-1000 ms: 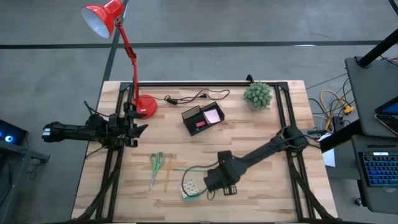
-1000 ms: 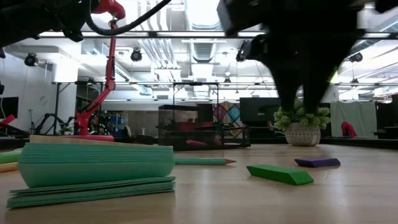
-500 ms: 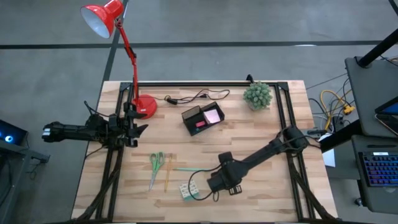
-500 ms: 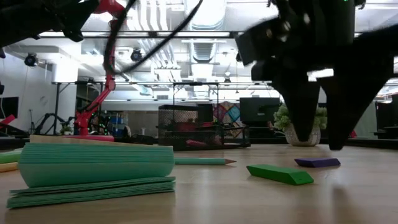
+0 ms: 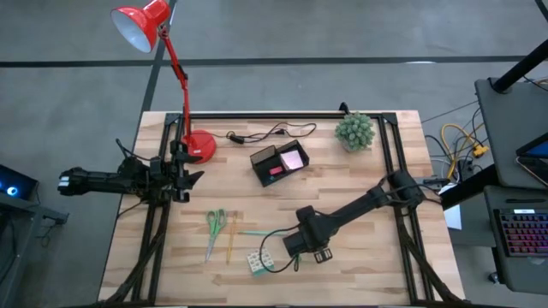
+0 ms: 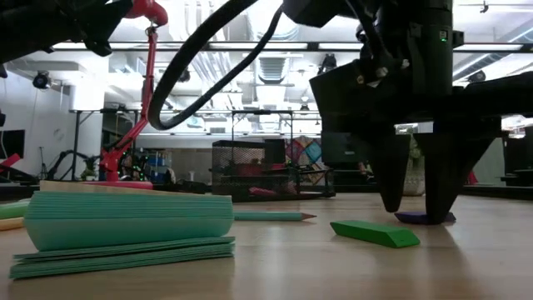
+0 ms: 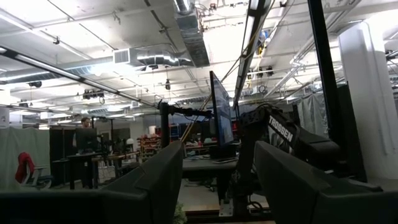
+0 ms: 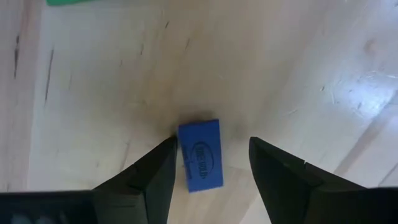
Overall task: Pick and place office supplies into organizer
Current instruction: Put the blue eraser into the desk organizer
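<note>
A blue eraser (image 8: pixel 200 155) lies flat on the wooden table, and my right gripper (image 8: pixel 208 146) points down over it, open, with one finger on each side. The low view shows these fingertips (image 6: pixel 390 202) just above the table around the eraser (image 6: pixel 425 218), with a green eraser (image 6: pixel 375 233) beside them. Scissors (image 5: pixel 214 227), a yellow pencil (image 5: pixel 229 241) and a teal pen (image 5: pixel 253 232) lie left of the gripper (image 5: pixel 301 245). The black organizer (image 5: pixel 279 162) stands farther back with pink items in it. My left gripper (image 5: pixel 187 175) waits open at the table's left edge.
A red desk lamp stands on its base (image 5: pixel 201 145) at the far left, with its cord (image 5: pixel 265 133) along the back. A potted plant (image 5: pixel 355 131) stands at the far right. A green pad of notes (image 6: pixel 125 229) lies near the front edge.
My right gripper has come down toward the table, rolling about its own axis as it sank. Its fingertips now stand low on either side of the blue eraser. The supplies have not moved.
</note>
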